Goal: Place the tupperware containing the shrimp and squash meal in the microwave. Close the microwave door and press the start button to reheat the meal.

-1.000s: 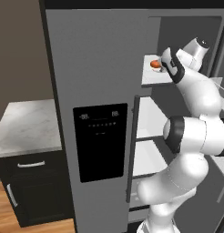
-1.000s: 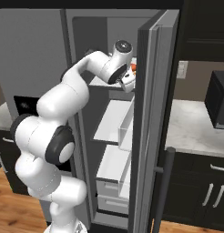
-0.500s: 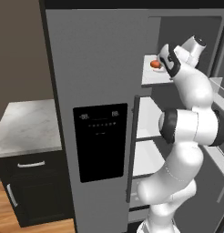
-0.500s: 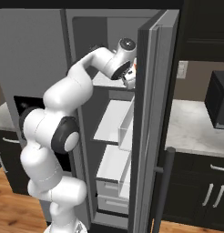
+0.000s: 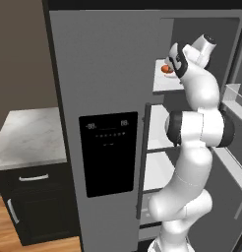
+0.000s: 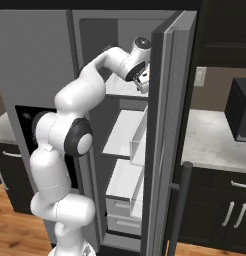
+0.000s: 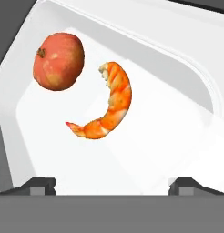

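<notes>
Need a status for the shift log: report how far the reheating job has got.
Done: the refrigerator door stands open and the arm has reached the upper shelf. In hand: the claw is open just before the tupperware holding the shrimp and squash, with nothing gripped. Left: grasp the tray, carry it to the microwave, shut its door, press start.

Tupperware [image 7: 177,136] on, apparently, fridge shelf [image 5: 165,84]

My arm rises in a tall S-curve, elbow bent back, wrist reaching high and forward. My tool [image 7: 112,184] points steeply down with both fingertips [image 7: 38,185] spread wide, gripping nothing.
</notes>
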